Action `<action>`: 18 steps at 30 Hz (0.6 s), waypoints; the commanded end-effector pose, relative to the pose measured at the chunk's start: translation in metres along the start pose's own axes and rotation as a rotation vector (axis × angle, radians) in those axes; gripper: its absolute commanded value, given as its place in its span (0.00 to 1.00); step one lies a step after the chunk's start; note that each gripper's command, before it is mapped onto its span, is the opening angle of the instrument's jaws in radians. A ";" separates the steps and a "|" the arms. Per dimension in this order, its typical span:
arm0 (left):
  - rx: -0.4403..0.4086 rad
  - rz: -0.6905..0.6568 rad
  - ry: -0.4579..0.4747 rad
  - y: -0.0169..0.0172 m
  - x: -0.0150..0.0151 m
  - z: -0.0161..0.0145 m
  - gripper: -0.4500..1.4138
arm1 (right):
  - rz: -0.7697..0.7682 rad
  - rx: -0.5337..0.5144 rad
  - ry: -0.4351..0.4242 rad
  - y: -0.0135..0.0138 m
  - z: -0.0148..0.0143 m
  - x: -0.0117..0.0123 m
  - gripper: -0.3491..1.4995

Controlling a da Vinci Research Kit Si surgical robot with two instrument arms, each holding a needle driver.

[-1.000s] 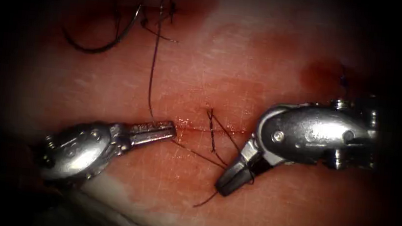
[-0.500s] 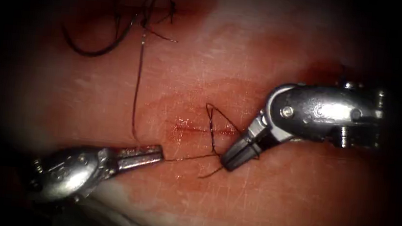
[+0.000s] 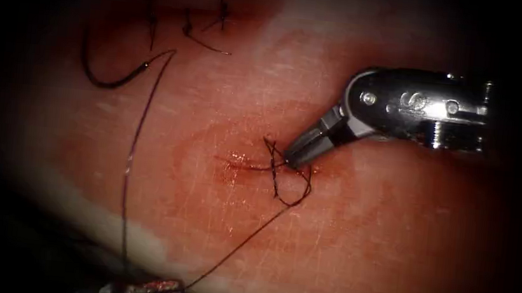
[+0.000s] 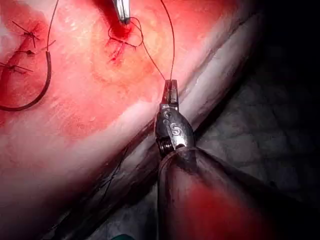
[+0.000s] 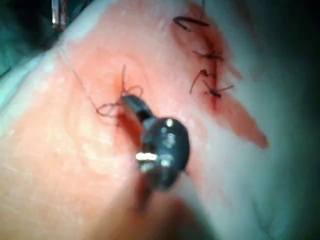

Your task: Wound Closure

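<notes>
**Both tools clamped on thread, knot at cut**

Right tool [image 3: 292,158] sits w/ jaws clenched on thread [image 3: 235,247] at the knot [image 3: 281,171] over the cut [image 3: 240,161]. Left tool [image 3: 151,290] grips thread at tissue [image 3: 360,239] near edge, strands taut. Needle [image 3: 117,78] lies free on tissue, upper left of cut, not in tissue.

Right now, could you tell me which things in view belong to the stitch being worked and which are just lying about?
In use:
- left tool, shut on the thread
- right tool, shut on thread at the cut
- tissue

Lying about:
- needle, free on the tissue, upper left
- earlier stitches
</notes>
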State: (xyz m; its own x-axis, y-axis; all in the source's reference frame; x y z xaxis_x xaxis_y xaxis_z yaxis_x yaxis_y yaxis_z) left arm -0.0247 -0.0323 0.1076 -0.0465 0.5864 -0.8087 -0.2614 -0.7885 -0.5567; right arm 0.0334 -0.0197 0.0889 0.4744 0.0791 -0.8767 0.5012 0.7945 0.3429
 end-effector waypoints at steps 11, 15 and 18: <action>-0.032 -0.022 -0.011 0.0038 -0.0020 0.0004 0.00 | -0.010 -0.224 -0.072 0.0033 0.0003 -0.0011 0.00; -0.037 -0.027 -0.012 0.0048 -0.0021 -0.0001 0.00 | -0.037 -0.239 -0.116 0.0035 0.0003 -0.0011 0.00; -0.040 -0.026 -0.012 0.0058 -0.0022 -0.0005 0.00 | -0.039 -0.246 -0.132 0.0036 0.0003 -0.0012 0.00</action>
State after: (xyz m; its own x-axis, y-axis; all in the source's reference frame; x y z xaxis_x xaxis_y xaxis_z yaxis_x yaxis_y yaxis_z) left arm -0.0251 -0.0375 0.1053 -0.0531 0.6042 -0.7951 -0.2233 -0.7832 -0.5803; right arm 0.0341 -0.0170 0.0907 0.5600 -0.0192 -0.8283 0.3345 0.9199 0.2048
